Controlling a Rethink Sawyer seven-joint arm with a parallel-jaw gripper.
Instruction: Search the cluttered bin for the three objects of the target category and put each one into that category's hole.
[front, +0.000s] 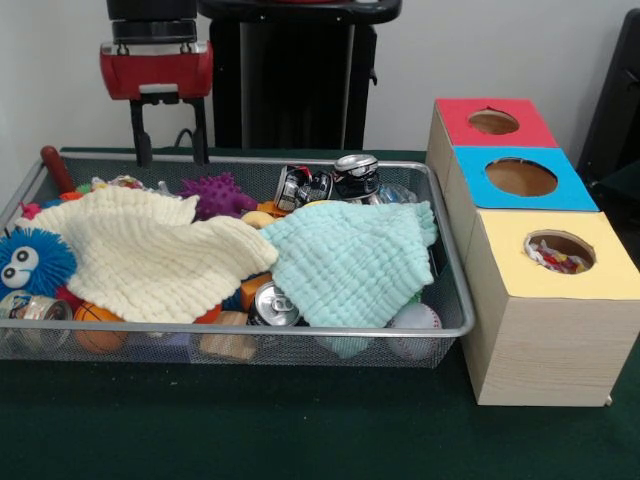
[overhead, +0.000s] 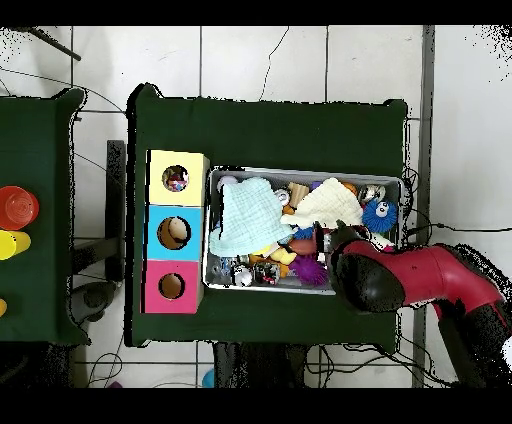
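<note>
Wire bin (front: 455, 325) taken as landmark. At its near edge, a soda can (front: 272, 305) and baseball (front: 414, 318) are half covered by the mint cloth (front: 350, 262); cream cloth (front: 150, 255) beside it. Crushed cans (front: 330, 182) are seen at the far rim. Gripper (front: 170, 140) is held spread, empty, above the far-left rim. Three-hole box (front: 540, 290) is placed right of bin.

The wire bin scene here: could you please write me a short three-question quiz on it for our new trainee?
1. True or false: the mint cloth lies nearer the boxes than the cream cloth.
2. Which box top is nearest the front camera: A red, B blue, C yellow?
3. Fill in: the gripper hangs above the wire bin's ____ rim, on the cream cloth's side.

Key: 1 true; 2 C; 3 far.
</note>
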